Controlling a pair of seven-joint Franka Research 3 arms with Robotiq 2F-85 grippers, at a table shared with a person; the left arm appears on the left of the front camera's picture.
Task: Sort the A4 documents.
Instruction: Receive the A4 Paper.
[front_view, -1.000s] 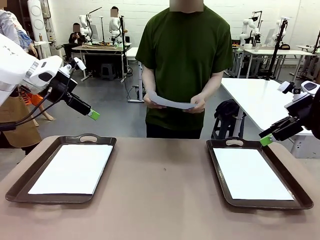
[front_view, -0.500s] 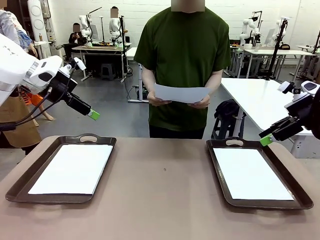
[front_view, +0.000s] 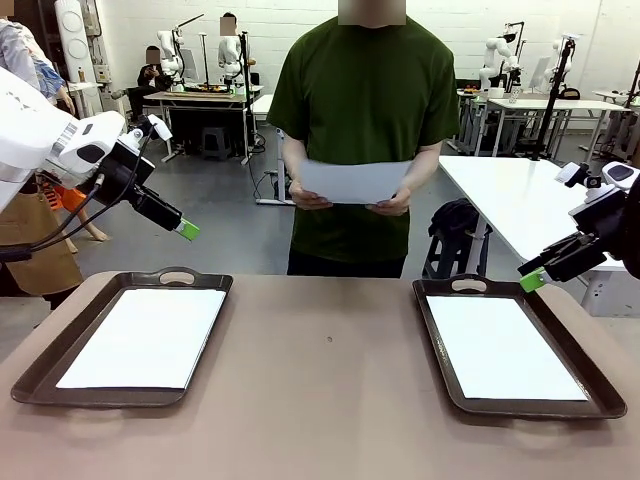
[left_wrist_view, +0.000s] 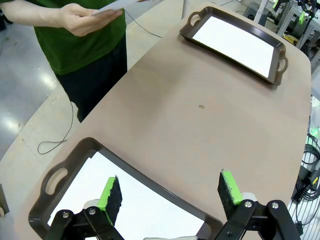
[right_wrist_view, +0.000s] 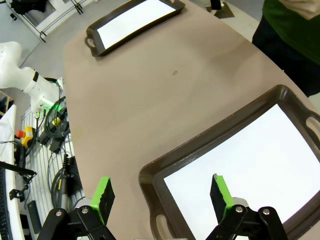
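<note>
You face a tan-brown table (front_view: 330, 400) with rounded corners, seen from the robot's side. 2 dark brown trays with handles sit on it. The left tray (front_view: 30, 375) lies near the table's left edge and the right tray (front_view: 440, 350) near its right edge, well apart, with bare tabletop between them. Each tray carries a blank white A4 sheet lying flat inside its rim: the left sheet (front_view: 145, 335) and the right sheet (front_view: 505, 345).

At the far edge of the table stands a person in a dark green T-shirt (front_view: 365, 110), holding a third A4 sheet (front_view: 355, 182) in both hands at waist height, above the floor and not over the table.

Your left gripper (front_view: 186, 231) hangs in the air above the far left corner, jaws open and holding nothing; in the left wrist view its green pads (left_wrist_view: 107, 194) stand wide apart over the left tray's inner rim. Your right gripper (front_view: 532, 281) hovers above the far right corner, also open and empty.

Behind the person, the room has a grey floor (front_view: 235, 225), white worktables (front_view: 520, 200) and a white wall.
</note>
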